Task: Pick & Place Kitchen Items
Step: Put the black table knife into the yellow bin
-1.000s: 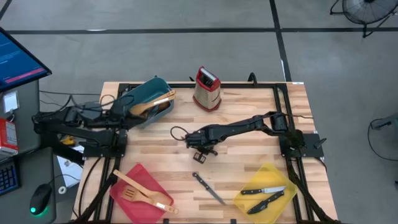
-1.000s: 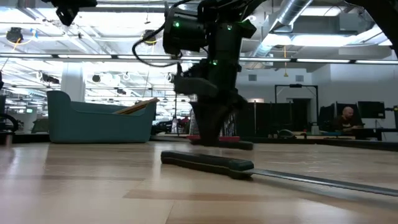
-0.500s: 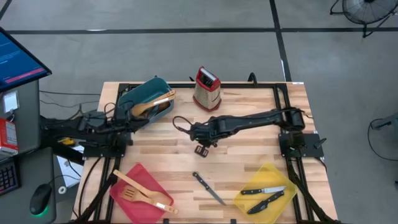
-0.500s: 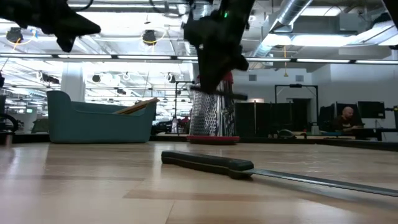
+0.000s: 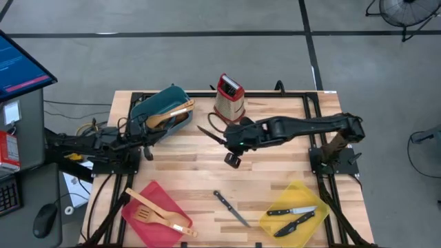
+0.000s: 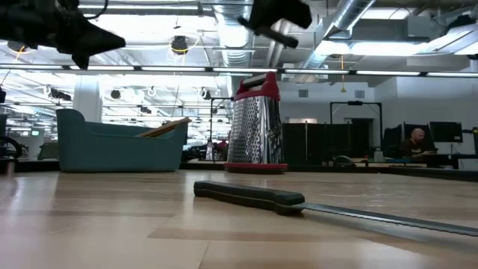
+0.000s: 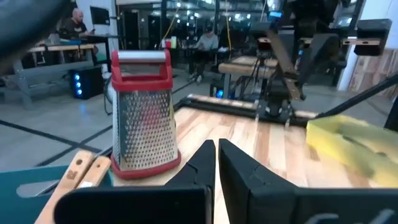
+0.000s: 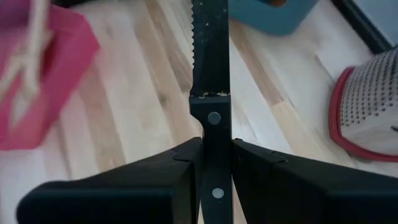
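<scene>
- Over the middle of the surface (image 5: 275,169), just in front of the grater (image 5: 229,98), the right claw (image 5: 222,136) hangs in the air, clamped tight on the black handle of a serrated knife (image 8: 209,56), blade pointing out ahead of the fingers
- Below that, near the front edge, a second knife (image 5: 229,208) lies flat on the bare wood, apart from every bin
- At the front right, the yellow bin (image 5: 296,215) holds two more black-handled knives (image 5: 295,215)
- At the front left, the red bin (image 5: 156,213) carries a slotted wooden spatula (image 5: 155,213) lying across it
- At the back left, the teal bin (image 5: 160,110) has wooden spoons (image 5: 171,115) sticking out
- By the left edge, beside the teal bin, the left claw (image 7: 216,158) waits off the surface with its fingers nearly together and nothing between them
</scene>
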### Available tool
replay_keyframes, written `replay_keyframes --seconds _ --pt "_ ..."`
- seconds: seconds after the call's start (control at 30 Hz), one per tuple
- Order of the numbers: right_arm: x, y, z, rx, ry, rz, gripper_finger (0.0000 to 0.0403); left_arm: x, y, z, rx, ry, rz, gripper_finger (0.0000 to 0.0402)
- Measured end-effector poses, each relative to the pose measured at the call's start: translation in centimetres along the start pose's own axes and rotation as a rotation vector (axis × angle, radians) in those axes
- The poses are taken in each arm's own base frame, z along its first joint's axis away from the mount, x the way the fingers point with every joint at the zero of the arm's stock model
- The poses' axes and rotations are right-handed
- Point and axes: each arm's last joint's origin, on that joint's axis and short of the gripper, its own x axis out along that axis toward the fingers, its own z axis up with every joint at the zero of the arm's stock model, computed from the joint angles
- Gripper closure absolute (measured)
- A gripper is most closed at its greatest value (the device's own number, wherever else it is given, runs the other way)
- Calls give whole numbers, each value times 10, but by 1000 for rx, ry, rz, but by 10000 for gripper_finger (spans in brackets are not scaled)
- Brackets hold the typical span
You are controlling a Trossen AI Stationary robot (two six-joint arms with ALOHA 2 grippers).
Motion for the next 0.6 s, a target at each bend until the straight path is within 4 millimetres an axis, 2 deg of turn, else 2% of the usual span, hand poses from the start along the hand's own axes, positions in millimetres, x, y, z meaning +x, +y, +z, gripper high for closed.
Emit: replay_keyframes --seconds 0.13,0.23,0.33,0.47,0.6 --pt "-21 2 0 -15 -51 7 339 -9 3 3 1 -47 -45 400" --pt "-30 4 -1 -21 -80 2 339 -10 3 0 15 -20 -61 400" --pt "-33 6 -2 -27 -86 11 339 -9 1 -4 15 -10 -120 400" --pt "-35 11 -4 -37 -88 22 339 -7 -4 -13 6 29 -287 400" --pt "-36 15 -6 -46 -87 38 339 -4 -6 -26 11 65 -295 400"
